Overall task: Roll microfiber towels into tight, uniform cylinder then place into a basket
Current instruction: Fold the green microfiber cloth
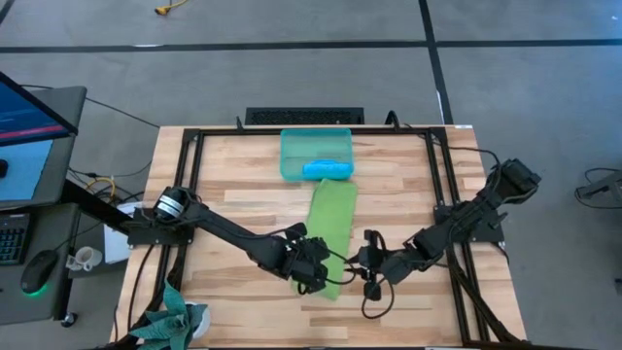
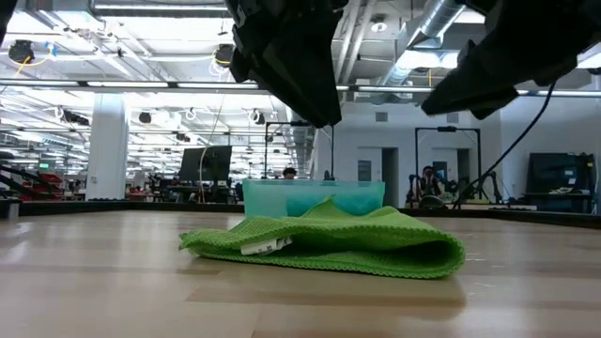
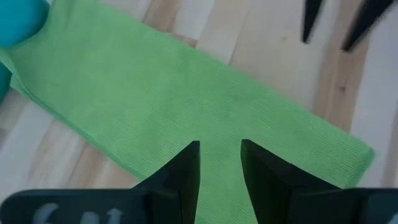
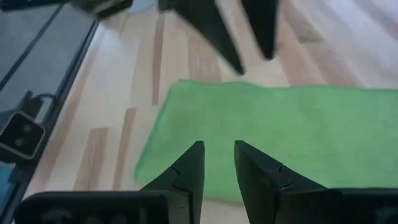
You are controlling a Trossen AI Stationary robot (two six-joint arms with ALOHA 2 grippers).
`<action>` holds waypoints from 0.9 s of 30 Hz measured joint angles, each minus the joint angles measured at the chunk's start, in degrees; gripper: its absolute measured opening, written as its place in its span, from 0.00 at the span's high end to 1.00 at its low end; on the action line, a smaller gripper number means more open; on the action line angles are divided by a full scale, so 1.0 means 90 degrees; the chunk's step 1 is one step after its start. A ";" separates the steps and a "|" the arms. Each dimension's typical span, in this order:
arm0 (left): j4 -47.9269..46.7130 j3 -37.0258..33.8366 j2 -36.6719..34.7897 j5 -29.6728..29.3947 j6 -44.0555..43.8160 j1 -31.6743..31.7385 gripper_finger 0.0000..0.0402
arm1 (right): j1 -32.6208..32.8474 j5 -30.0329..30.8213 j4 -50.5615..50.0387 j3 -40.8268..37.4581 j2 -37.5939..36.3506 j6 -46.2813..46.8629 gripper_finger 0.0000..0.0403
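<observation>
The lime green towel (image 1: 332, 231) lies on the table as a long narrow strip running from the basket toward the near edge. Its near end (image 2: 329, 246) is doubled over on itself. The teal basket (image 1: 292, 146) stands at the far middle and holds the rolled sky blue towel (image 1: 326, 170). My left gripper (image 1: 319, 275) hovers over the strip's near end, fingers (image 3: 186, 168) a little apart, clear of the cloth. My right gripper (image 1: 369, 264) hovers beside the strip's right edge, fingers (image 4: 189, 168) a little apart, also clear.
Black frame rails (image 1: 190, 194) run along the table's left, right and far sides. A darker teal plant sits at the near left corner. A desk with a monitor (image 1: 29, 117) stands left of the table. Bare wood (image 1: 243, 204) shows on both sides of the strip.
</observation>
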 joint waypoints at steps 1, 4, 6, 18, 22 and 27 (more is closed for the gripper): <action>0.0017 -0.0026 0.0000 0.0000 0.0004 0.0026 0.73 | -0.0026 -0.0069 -0.0006 0.0000 0.0035 0.0000 0.72; -0.0062 -0.0050 0.0015 0.0002 -0.0014 0.0094 0.73 | -0.0047 -0.0132 0.0013 0.0000 0.0101 0.0000 0.72; -0.0069 -0.0050 0.0015 0.0000 -0.0033 0.0128 0.73 | -0.0047 -0.0145 -0.0012 0.0000 0.0101 0.0000 0.72; -0.0085 -0.0050 0.0015 0.0002 -0.0056 0.0135 0.73 | -0.0044 -0.0146 -0.0002 0.0000 0.0101 -0.0002 0.72; -0.0085 -0.0050 0.0015 -0.0001 -0.0056 0.0135 0.73 | -0.0044 -0.0146 -0.0002 0.0000 0.0101 -0.0002 0.72; -0.0083 -0.0050 0.0015 -0.0135 -0.0059 0.0135 0.73 | -0.0044 -0.0145 -0.0002 0.0000 0.0101 -0.0002 0.72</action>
